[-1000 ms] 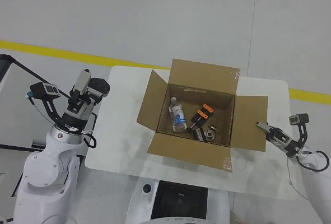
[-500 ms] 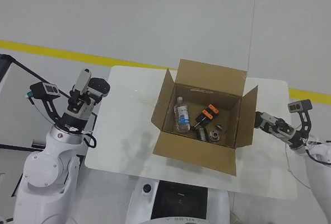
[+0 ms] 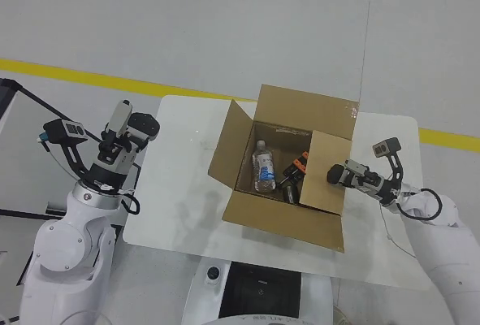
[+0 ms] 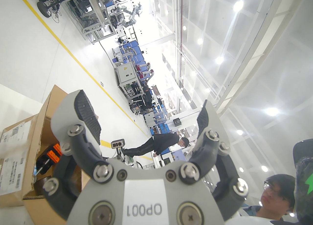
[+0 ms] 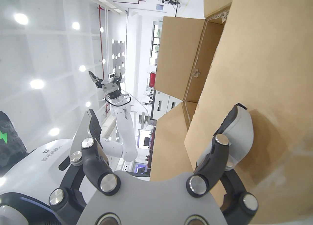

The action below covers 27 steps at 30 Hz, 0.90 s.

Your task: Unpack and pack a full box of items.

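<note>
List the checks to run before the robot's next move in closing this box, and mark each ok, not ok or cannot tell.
1. Right jaws open, one finger against the right flap: ok.
2. Bottle and orange part lie below the box rim: ok.
3. Left flap folded in: not ok, it stands open.
4. Far flap folded in: not ok.
5. Left jaws open, away from the box: ok.
6. Right flap clears the items beneath: cannot tell.
</note>
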### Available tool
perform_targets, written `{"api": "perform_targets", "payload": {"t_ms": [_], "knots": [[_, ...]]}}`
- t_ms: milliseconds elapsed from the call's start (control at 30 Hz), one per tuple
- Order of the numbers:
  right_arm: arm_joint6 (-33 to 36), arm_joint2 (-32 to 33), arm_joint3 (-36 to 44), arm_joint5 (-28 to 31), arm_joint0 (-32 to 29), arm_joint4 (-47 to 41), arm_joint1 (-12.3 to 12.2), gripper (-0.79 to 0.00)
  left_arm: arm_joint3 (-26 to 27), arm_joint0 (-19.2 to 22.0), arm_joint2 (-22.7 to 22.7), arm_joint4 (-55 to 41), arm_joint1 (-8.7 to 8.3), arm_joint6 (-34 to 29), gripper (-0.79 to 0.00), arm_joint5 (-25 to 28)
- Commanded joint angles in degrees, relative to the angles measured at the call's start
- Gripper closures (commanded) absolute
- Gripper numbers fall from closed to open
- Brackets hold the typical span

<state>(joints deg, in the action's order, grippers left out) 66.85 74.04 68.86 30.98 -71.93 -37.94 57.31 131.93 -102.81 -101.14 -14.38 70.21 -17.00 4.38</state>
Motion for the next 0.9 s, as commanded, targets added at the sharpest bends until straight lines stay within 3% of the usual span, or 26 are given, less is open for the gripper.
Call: {"api": "perform_targets", "payload": {"t_ms": [0, 267, 533, 867], "knots": [[0.0, -1.0, -0.1, 0.2, 0.6, -0.1, 0.3, -0.785, -0.4, -0.2, -0.3, 1.1, -0.04, -0.3, -0.785, 0.4], [-2.8, -5.0, -0.3, -0.6, 2.8, 4.0, 1.4, -0.785, -0.9, -1.6, -1.4, 1.4, 0.0, -0.3, -0.785, 1.1], [-9.5, -10.2, -1.0, -4.5, 6.2, 14.8, 2.7, -0.785, -0.9, -1.6, -1.4, 1.4, 0.0, -0.3, -0.785, 1.1], [-8.2, -10.6, 0.8, -8.6, 7.5, 19.8, 2.5, -0.785, -0.9, -1.6, -1.4, 1.4, 0.0, -0.3, -0.785, 1.1]]}}
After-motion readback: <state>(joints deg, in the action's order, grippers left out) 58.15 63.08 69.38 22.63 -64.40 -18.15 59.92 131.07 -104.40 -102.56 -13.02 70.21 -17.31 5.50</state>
